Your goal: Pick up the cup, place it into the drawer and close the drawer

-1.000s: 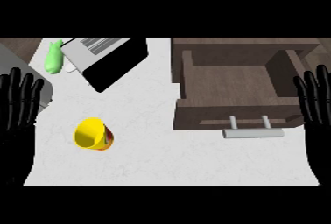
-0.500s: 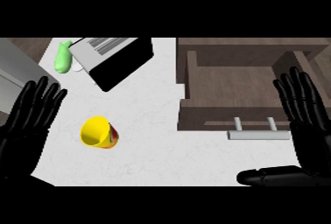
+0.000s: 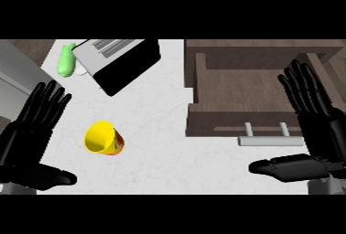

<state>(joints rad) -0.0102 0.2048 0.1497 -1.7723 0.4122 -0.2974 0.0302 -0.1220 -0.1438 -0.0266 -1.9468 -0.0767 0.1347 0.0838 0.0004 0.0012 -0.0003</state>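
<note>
Cup (image 3: 103, 138): yellow, standing upright on the white counter (image 3: 162, 151), mouth turned up, a reddish band at its base. It lies left of centre, well apart from the drawer, and nothing touches it.

Left hand (image 3: 34, 125): open, fingers straight and spread, thumb out to the lower right. It is just left of the cup with a strip of bare counter between them. No contact.

Drawer (image 3: 236, 91): dark brown, pulled open at the right, nothing visible inside it. Its pale handle (image 3: 269, 139) juts from the front wall toward the robot.

Right hand (image 3: 314, 119): open, fingers straight, thumb out to the left below the handle. It overlaps the drawer's right side in this view; whether it touches the drawer cannot be told.

Beyond the cup, at the upper left: a dark board (image 3: 121, 61) with a grey striped face, tilted, and a green thing (image 3: 66, 60) beside it.

Judgement: the step in hand is the pick-up, at the approach stage; no part of the task is done. The next move calls for the left hand to shift right and down onto the cup and curl its fingers and thumb round the body. The cup stands upright, so a nudge could tip it over. The carry then crosses the counter to the drawer.
</note>
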